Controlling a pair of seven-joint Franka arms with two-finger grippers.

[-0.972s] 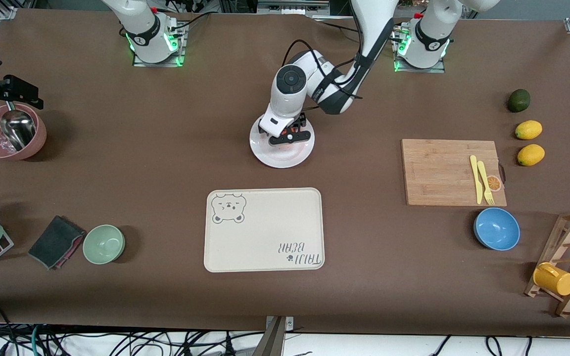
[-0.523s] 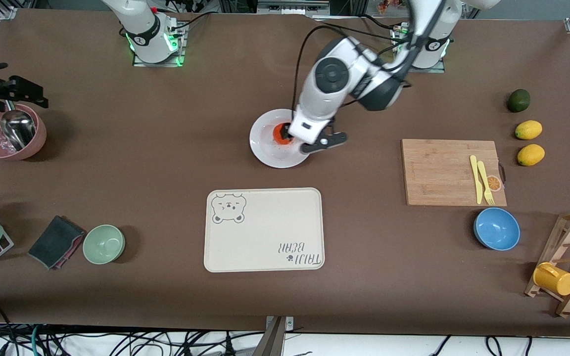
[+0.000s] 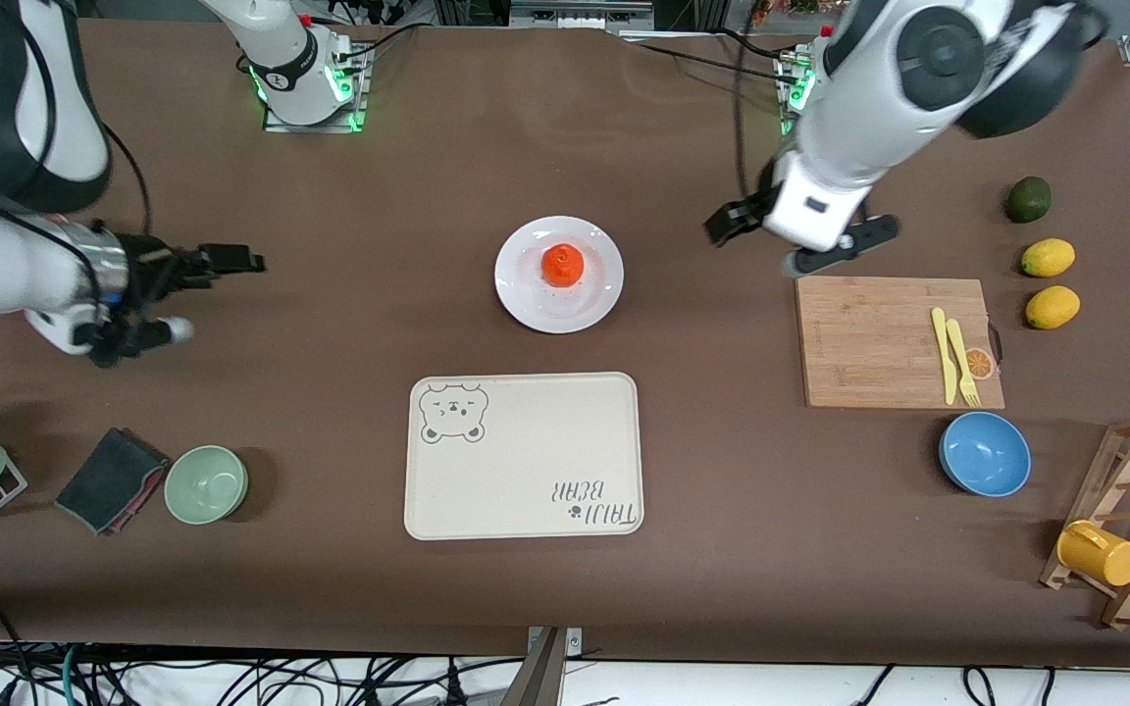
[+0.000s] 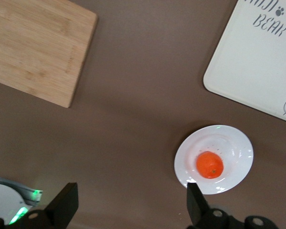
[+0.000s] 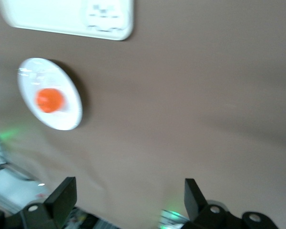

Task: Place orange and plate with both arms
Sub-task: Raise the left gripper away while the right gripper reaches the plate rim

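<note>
The orange (image 3: 562, 264) lies in the middle of the white plate (image 3: 526, 294), which stands on the brown table farther from the front camera than the cream tray. My left gripper (image 3: 786, 240) is open and empty, up in the air over the table between the plate and the cutting board. Its wrist view shows the plate (image 4: 231, 145) with the orange (image 4: 209, 165) beside one fingertip (image 4: 194, 202). My right gripper (image 3: 194, 297) is open and empty over bare table toward the right arm's end. Its wrist view shows the plate (image 5: 66, 117) and orange (image 5: 49, 100) well off.
The cream bear tray (image 3: 524, 456) lies nearer the front camera than the plate. A cutting board (image 3: 879, 338) with yellow cutlery, a blue bowl (image 3: 984, 453), two lemons (image 3: 1048, 257) and a dark green fruit (image 3: 1028, 199) are toward the left arm's end. A green bowl (image 3: 206, 483) and a grey cloth (image 3: 112, 479) are toward the right arm's end.
My left gripper let go of the orange on the plate, rose and swung toward the cutting board. My right arm swung in from the table's end, now covering the pink bowl.
</note>
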